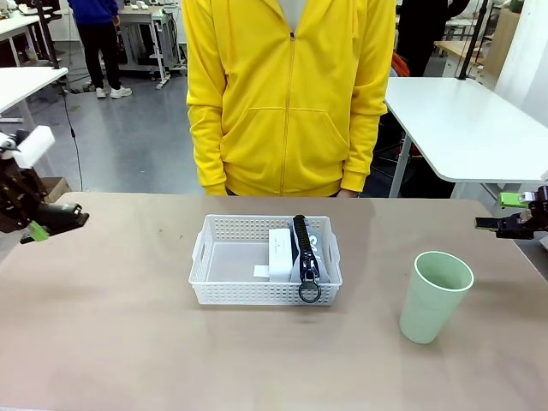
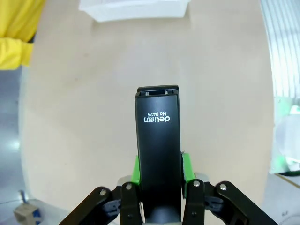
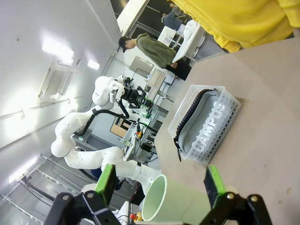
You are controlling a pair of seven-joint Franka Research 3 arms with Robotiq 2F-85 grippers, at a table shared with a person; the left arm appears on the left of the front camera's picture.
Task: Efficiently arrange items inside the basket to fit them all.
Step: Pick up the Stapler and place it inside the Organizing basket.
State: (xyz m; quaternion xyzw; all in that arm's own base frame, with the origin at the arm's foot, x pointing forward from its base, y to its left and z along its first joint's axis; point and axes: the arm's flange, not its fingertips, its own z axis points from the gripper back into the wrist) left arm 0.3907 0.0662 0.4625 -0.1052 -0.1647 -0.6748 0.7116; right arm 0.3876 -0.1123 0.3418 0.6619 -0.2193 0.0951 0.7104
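Observation:
The white perforated basket [image 1: 214, 257] sits mid-table, holding a small white box [image 1: 279, 251] and a grey pouch [image 1: 317, 257] with a black zipper and ring, packed into its right half. In the right wrist view the pouch [image 3: 209, 123] stands on edge in the basket [image 3: 185, 110]. My left gripper [image 1: 43, 225] hovers over the table's far left edge, shut on the black stapler [image 1: 67, 215]. The left wrist view has the stapler [image 2: 158, 140] clamped between the green pads, pointing at the basket [image 2: 133, 9]. A pale green cup [image 1: 435, 295] stands upright right of the basket. My right gripper [image 1: 502, 212] is open above the right edge, with the cup [image 3: 176, 202] just beyond its fingers.
A person in a yellow hoodie [image 1: 287, 94] stands at the far side, hands off the table. The basket's left half shows bare floor. Bare tabletop [image 1: 111, 325] lies left of and in front of the basket. A white table [image 1: 467, 120] stands behind on the right.

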